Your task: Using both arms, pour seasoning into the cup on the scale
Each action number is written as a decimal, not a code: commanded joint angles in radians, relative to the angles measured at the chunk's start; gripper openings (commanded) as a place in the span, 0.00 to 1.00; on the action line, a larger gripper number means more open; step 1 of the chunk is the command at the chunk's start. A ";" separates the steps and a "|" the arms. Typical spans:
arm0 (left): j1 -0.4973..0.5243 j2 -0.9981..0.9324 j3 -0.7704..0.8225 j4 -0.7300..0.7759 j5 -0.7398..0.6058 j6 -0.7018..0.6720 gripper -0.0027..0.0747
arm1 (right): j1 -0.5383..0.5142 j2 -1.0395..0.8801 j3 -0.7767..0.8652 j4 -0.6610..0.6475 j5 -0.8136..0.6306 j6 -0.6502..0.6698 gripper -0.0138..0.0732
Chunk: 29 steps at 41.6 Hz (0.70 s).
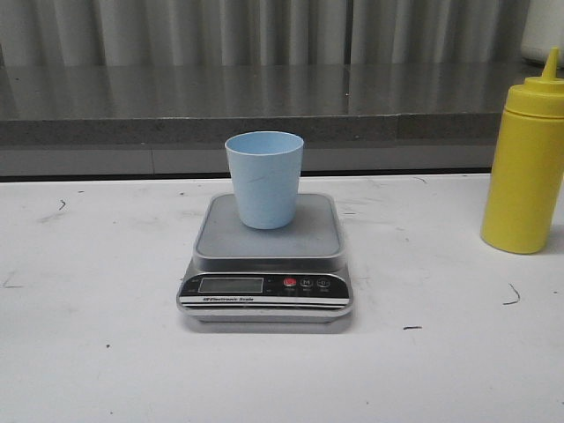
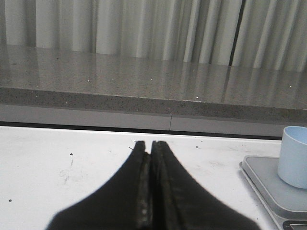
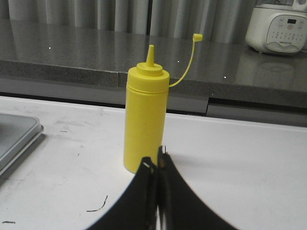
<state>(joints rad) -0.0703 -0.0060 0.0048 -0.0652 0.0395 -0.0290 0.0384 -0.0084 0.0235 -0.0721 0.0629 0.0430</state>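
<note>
Directly ahead of our right pincer [image 3: 157,163], the tall opaque yellow plastic squeeze bottle [image 3: 145,124] stands upright on the white table [image 1: 97,352]. The bottle lies some way beyond the fingertips, and they do not touch it. The right pincer is clenched, its two black fingers pressed together with nothing between them. The bottle's cone-tipped nozzle is uncovered; its small tethered yellow cap [image 3: 197,37] hangs off to one side on a thin strap.

Our left pincer [image 2: 149,146] is likewise clenched and grasps nothing. It hovers over bare table, well apart from the task items. Ahead of it and off to its right sits the flat digital kitchen scale with a steel platform and black front panel [image 2: 268,184], with the small pale blue plastic tumbler [image 2: 294,156] standing upright on it.

In the front view, the tumbler [image 1: 263,179] rests on the rear half of the scale [image 1: 266,256] platform. The squeeze bottle [image 1: 525,167] stands well to the right of the scale, apart from it. Neither pincer appears in this view. A grey stone counter [image 1: 176,106] runs behind the table.
</note>
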 commanded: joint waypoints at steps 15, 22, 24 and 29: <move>-0.007 -0.014 0.025 -0.001 -0.088 -0.002 0.01 | -0.007 -0.019 -0.003 -0.014 -0.117 0.013 0.08; -0.007 -0.014 0.025 -0.001 -0.088 -0.002 0.01 | -0.007 -0.019 -0.003 -0.014 -0.143 0.013 0.08; -0.007 -0.014 0.025 -0.001 -0.088 -0.002 0.01 | -0.007 -0.019 -0.003 -0.014 -0.149 0.013 0.08; -0.007 -0.014 0.025 -0.001 -0.088 -0.002 0.01 | -0.007 -0.019 -0.003 0.116 -0.145 -0.089 0.08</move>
<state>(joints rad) -0.0703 -0.0060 0.0048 -0.0652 0.0395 -0.0290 0.0384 -0.0104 0.0270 -0.0273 0.0000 0.0255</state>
